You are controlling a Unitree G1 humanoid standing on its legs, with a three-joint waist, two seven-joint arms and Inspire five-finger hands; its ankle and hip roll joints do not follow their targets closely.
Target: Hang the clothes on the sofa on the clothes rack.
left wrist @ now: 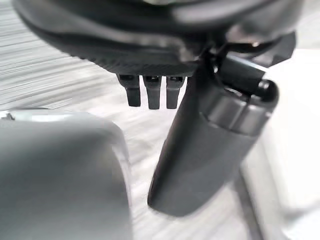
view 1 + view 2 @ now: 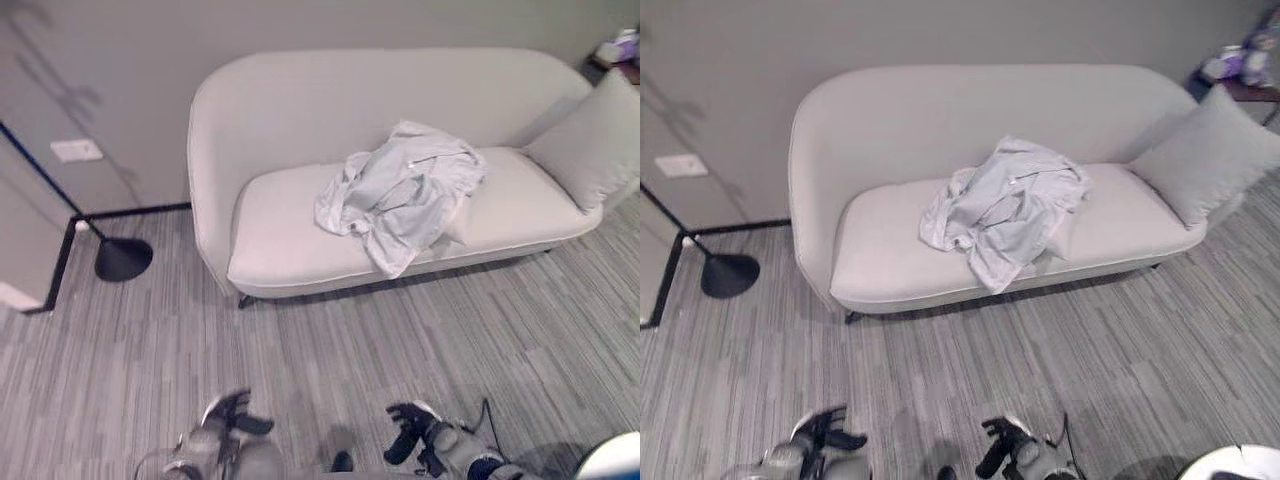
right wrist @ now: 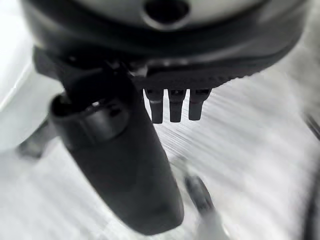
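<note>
Crumpled light grey shirt (image 2: 402, 194) lying on the pale sofa (image 2: 270, 130), both hands hanging low and holding nothing.

The shirt is sitting in a heap on the seat cushion, slightly toward 3 o'clock of the sofa's middle, with one fold drooping over the front edge. A grey cushion (image 2: 592, 142) is leaning at the sofa's 3 o'clock end. A black floor lamp base (image 2: 123, 258) is standing on the striped carpet (image 2: 330, 360) at 9 o'clock of the sofa. The left hand (image 2: 232, 412) and right hand (image 2: 412, 428) are hovering at 6 o'clock, well apart from the shirt; in the wrist views each hand's fingers (image 1: 150, 92) are hanging straight, side by side, thumb apart.
</note>
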